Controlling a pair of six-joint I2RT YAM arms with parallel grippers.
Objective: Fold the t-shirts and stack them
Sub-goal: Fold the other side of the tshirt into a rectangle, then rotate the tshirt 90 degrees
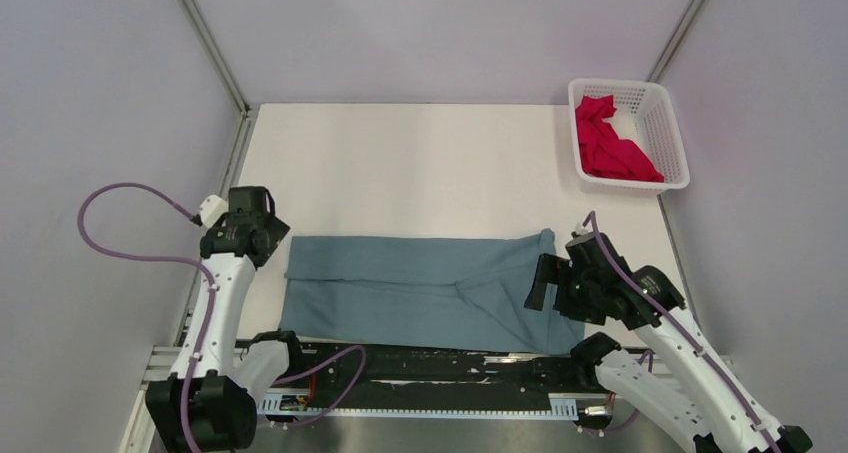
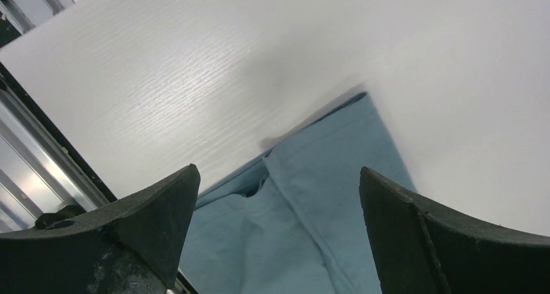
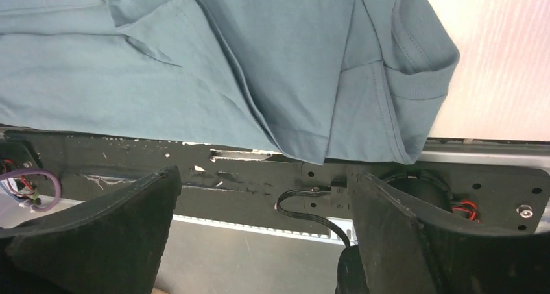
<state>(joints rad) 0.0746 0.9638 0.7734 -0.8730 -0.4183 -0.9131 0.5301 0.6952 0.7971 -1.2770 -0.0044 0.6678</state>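
Top view: your blue-grey t-shirt (image 1: 420, 288) is lying flat at 6 o'clock on the table (image 1: 420, 163); the pink t-shirt (image 1: 612, 145) is sitting crumpled in the basket (image 1: 670, 133) at 1 o'clock, its shape hard to make out.
Left wrist: left gripper (image 2: 279, 177) is gaping wide, empty, over a shirt corner the frame is cropping.
Right wrist: right gripper (image 3: 263, 177) is gaping wide, empty.

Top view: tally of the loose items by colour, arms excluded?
Blue-grey t-shirt, spread out on the table: 1
Crimson-pink t-shirt, crumpled in the basket: 1
White lattice basket: 1
Total: 3
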